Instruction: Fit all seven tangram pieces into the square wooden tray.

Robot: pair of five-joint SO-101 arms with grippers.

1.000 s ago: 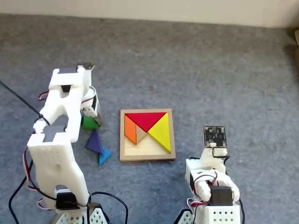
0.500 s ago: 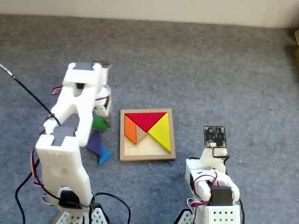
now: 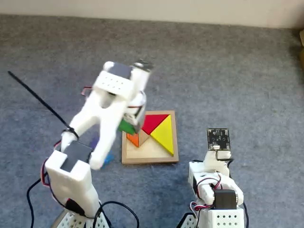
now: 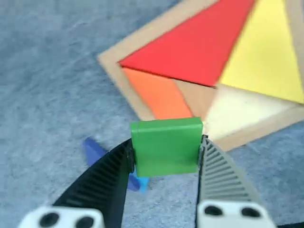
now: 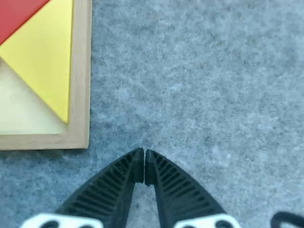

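Your left gripper (image 4: 165, 145) has the green piece (image 4: 165, 147) pinched flat between its two fingers, which are spread just as wide as the piece. In the high view the green piece (image 3: 126, 127) sits under the left arm's wrist, over the left edge of the tray (image 3: 174, 137).

Four pieces lie in the tray:
- The red triangle (image 3: 154, 121) is along the far side.
- The yellow triangle (image 3: 165, 134) is against the right side, touching the red one.
- The orange piece (image 4: 164, 97) runs down the left side.
- The tan triangle (image 4: 197, 97) is wedged between the orange piece and the red triangle.

The near part of the tray floor (image 4: 242, 107) is bare pale wood, from the tan triangle across to the yellow one.

Two pieces lie on the carpet (image 3: 228, 71) left of the tray. You can see the purple piece (image 4: 94, 149) and the blue piece (image 4: 135, 183) past the left gripper's finger, close together and partly hidden by it.

Your right gripper (image 5: 144, 164) is closed with its tips together and nothing between them. It sits low over the carpet by the tray's near right corner — just outside the rim. From there the yellow triangle (image 5: 40, 61) shows inside the tray's right wall (image 5: 81, 71).
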